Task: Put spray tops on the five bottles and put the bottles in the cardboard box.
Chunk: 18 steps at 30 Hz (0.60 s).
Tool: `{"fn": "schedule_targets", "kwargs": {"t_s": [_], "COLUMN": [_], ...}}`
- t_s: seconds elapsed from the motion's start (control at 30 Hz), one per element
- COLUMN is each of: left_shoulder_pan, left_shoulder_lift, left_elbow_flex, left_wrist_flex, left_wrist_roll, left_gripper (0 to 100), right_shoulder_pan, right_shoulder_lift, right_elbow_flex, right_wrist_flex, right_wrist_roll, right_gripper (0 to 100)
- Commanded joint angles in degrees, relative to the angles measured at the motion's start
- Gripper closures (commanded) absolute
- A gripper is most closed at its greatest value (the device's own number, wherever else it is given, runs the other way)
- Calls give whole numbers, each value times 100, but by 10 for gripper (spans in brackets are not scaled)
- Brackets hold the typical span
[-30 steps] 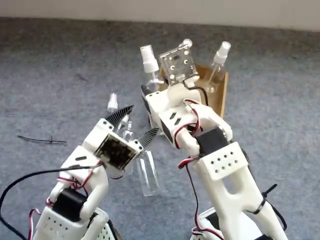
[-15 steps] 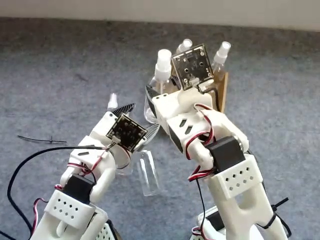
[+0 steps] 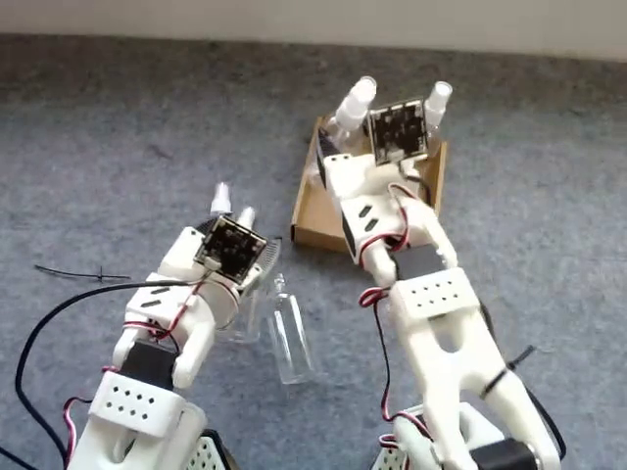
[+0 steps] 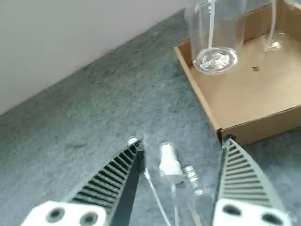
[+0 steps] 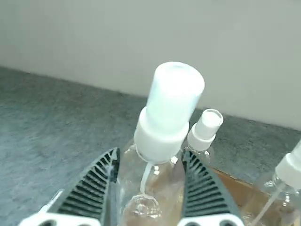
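My right gripper is shut on a clear bottle with a white spray top, held tilted over the cardboard box. Two more topped bottles stand in the box behind it. My left gripper hangs open low over the carpet. Below its jaws lie a loose spray top with its tube and the neck of a clear bottle. An uncapped bottle lies on the carpet beside the left arm. Another small top stands just beyond.
Grey carpet covers the whole floor, and a pale wall runs behind the box. A black cable tie lies at the far left. The right arm stretches across the middle toward the box.
My right arm swung the topped bottle away from me and over the box, tilting it. The left arm moved forward and down over the loose spray top.
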Motion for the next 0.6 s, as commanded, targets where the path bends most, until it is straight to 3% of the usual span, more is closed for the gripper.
{"fn": "schedule_targets", "kwargs": {"t_s": [0.0, 0.13, 0.47, 0.57], "left_shoulder_pan": [-523, -593, -602, -602], "left_shoulder_lift": [57, 66, 66, 66], "left_elbow_flex": [145, 382, 391, 391], "left_wrist_flex": [-695, -1073, -1081, -1081], "left_wrist_roll": [-18, 220, 273, 273], "left_gripper": [835, 873, 873, 873], "right_shoulder_pan": [84, 84, 119, 119], "right_shoulder_lift": [382, 971, 1481, 1684], "right_elbow_flex": [295, 479, 453, 189], "right_wrist_flex": [-1429, -1578, -1622, -1622], "right_wrist_roll": [44, 70, 97, 554], "right_gripper": [995, 995, 995, 995]}}
